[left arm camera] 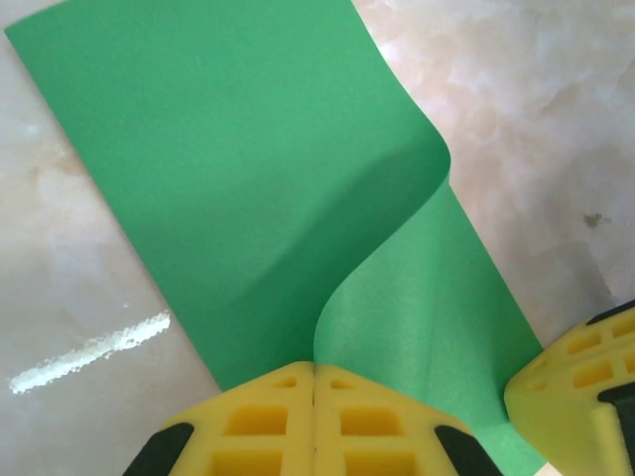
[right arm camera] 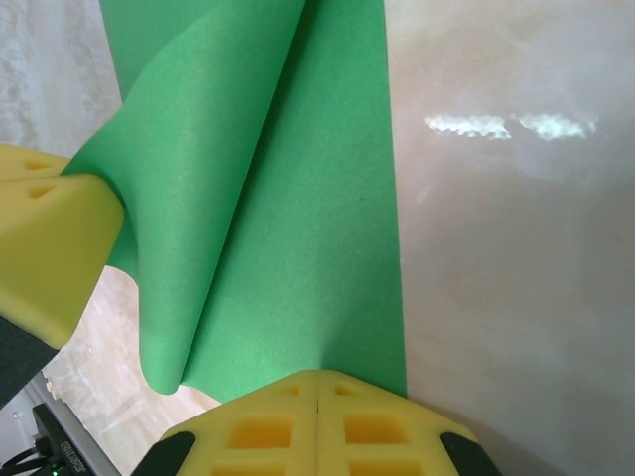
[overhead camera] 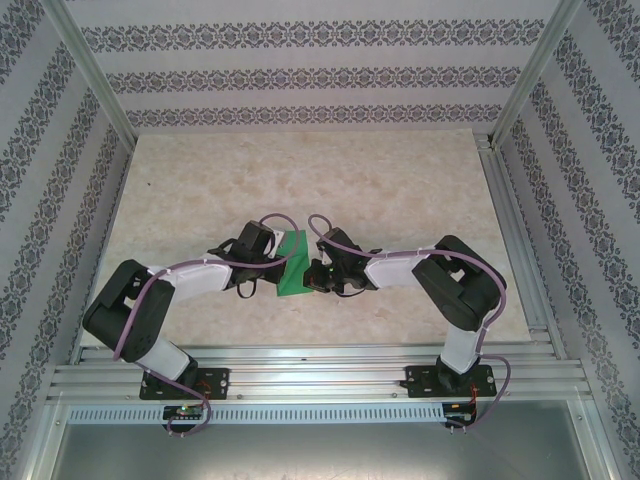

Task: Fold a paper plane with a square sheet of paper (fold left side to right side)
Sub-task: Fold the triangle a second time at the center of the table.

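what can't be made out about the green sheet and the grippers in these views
- Left wrist: the shut left gripper hides the near edge of the green sheet. The frame's top cuts off its far end.
- Right wrist: the shut right gripper hides whether it pinches or only presses the sheet. The far end runs off the top.
- Top external: the sheet is small and both grippers cover its side edges, so edge alignment is unreadable.

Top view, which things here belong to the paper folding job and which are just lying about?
Job: square sheet of paper, left gripper, right gripper, both pinching it.
Not the job: table, patterned walls, metal rail.
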Controlling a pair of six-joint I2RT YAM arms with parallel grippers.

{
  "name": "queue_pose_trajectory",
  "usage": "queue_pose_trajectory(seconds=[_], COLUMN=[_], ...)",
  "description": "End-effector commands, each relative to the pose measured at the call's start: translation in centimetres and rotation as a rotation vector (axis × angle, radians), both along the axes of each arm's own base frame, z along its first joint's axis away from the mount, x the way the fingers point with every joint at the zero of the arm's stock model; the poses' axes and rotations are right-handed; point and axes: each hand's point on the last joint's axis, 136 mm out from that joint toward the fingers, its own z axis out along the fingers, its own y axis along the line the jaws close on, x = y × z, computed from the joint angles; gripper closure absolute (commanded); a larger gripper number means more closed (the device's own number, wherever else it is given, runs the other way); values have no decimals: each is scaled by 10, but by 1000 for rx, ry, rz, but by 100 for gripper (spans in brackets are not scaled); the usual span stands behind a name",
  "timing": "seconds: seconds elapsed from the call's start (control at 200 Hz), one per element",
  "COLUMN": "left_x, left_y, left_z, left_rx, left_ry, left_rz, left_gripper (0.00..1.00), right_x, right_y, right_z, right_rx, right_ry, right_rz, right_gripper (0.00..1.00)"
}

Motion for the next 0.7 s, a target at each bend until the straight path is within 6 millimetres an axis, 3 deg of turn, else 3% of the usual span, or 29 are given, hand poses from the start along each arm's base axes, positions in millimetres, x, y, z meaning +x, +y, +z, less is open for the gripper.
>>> queue_pose_trajectory(seconds=[0.0, 0.3, 0.694], left_x=[15, 13, 17], left_y=[-2, -2, 1], left_z=[4, -8, -7], left_rx=[-3, 8, 41], left_ry=[-38, -12, -21], left_rz=[2, -5, -4], left_gripper=[98, 97, 97], right_x=[-9, -8, -8], right_y=[-7, -6, -7], right_z=[-21, -20, -20], right_rx=[-83, -83, -94], right_ry=[24, 22, 24], right_rz=[20, 24, 32], right_gripper=[99, 99, 99])
